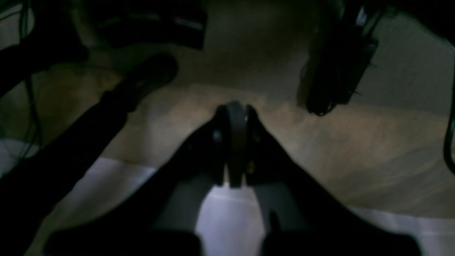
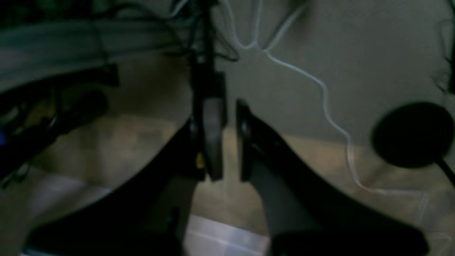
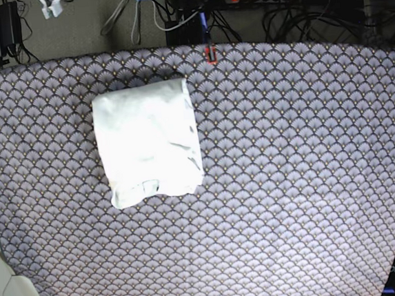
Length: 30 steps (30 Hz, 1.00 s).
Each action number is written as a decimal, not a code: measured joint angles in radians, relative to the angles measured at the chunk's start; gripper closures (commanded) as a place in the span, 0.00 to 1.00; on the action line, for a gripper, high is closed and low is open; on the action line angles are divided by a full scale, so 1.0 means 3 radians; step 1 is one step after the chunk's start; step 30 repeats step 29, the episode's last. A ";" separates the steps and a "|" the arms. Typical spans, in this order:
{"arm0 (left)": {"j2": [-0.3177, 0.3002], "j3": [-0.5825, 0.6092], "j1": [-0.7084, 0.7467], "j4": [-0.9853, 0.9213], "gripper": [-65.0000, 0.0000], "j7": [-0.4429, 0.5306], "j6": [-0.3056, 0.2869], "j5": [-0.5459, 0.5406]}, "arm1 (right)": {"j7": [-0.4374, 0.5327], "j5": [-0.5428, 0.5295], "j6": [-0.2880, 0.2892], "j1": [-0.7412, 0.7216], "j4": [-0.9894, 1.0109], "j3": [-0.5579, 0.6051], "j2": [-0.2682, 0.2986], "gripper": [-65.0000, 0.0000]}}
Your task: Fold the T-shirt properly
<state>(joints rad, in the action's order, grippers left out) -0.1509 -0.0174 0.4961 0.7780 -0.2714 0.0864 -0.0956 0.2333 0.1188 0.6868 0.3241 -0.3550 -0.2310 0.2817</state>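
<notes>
T-shirt lies folded compact on patterned cloth, apparently finished; left gripper pressed together empty, right gripper slightly parted.

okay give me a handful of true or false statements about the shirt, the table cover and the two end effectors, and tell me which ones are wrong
1. The T-shirt lies folded into a compact, roughly rectangular bundle. True.
2. The T-shirt sits at the right edge of the table in the base view. False: it lies left of centre, towards the far side.
3. The tablecloth has a scallop pattern. True.
4. The left end effector is clamped on a sleeve of the T-shirt. False: its jaws are shut with nothing between them.
5. The right end effector holds the T-shirt. False: a narrow gap shows between its jaws and nothing is in it.
6. Neither arm reaches over the table in the base view. True.
</notes>
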 measured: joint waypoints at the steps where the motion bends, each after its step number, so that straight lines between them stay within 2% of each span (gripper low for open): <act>1: 0.0028 0.0028 -0.0079 -0.0189 1.00 0.0080 0.0010 -0.0003 | 0.0067 0.0074 0.0000 -0.0062 0.0163 0.0067 -0.0006 0.91; 5: 0.0126 0.0083 -0.0472 -0.1071 1.00 0.0399 0.0015 -0.0008 | 0.0309 0.0195 -0.0029 -0.0263 0.0568 0.0395 -0.0039 0.91; 6: 0.0139 0.0083 -0.0627 -0.1405 1.00 0.0586 -0.0020 -0.0009 | 0.0322 0.0201 -0.0271 -0.0323 0.0615 0.0460 -0.0088 0.91; 7: 0.0156 0.0081 -0.0757 -0.1647 1.00 0.0622 0.0001 -0.0011 | 0.0308 0.0202 -0.0612 -0.0378 0.0632 0.0483 -0.0141 0.91; 9: 0.0182 0.0080 -0.1033 -0.2143 1.00 0.0834 0.0000 -0.0009 | 0.0367 0.0183 -0.0996 -0.0486 0.0622 0.0506 -0.0226 0.91; 11: 0.0192 0.0070 -0.1242 -0.2408 1.00 0.0908 0.0000 -0.0006 | 0.0403 0.0154 -0.1532 -0.0546 0.0609 0.0511 -0.0303 0.91; 12: 0.0189 0.0061 -0.1325 -0.2458 1.00 0.0893 0.0000 -0.0013 | 0.0380 0.0156 -0.1699 -0.0571 0.0614 0.0512 -0.0337 0.91; 15: 0.0188 0.0061 -0.1493 -0.2434 1.00 0.0921 0.0000 -0.0013 | 0.0356 0.0182 -0.1999 -0.0604 0.0632 0.0586 -0.0436 0.91; 18: 0.0201 0.0061 -0.1591 -0.2427 1.00 0.0905 0.0001 -0.0023 | 0.0362 0.0193 -0.2225 -0.0631 0.0637 0.0757 -0.0504 0.91; 22: 0.0200 0.0061 -0.1597 -0.2429 1.00 0.0909 -0.0001 -0.0022 | 0.0371 0.0192 -0.2434 -0.0643 0.0632 0.0856 -0.0498 0.91; 27: 0.0276 0.0066 -0.1591 -0.2438 1.00 0.1198 -0.0019 -0.0020 | 0.0366 0.0191 -0.2458 -0.0624 0.0633 0.0856 -0.0488 0.91; 30: 0.0291 0.0065 -0.1600 -0.2438 1.00 0.1231 -0.0017 -0.0010 | 0.0370 0.0191 -0.2458 -0.0623 0.0632 0.0856 -0.0487 0.91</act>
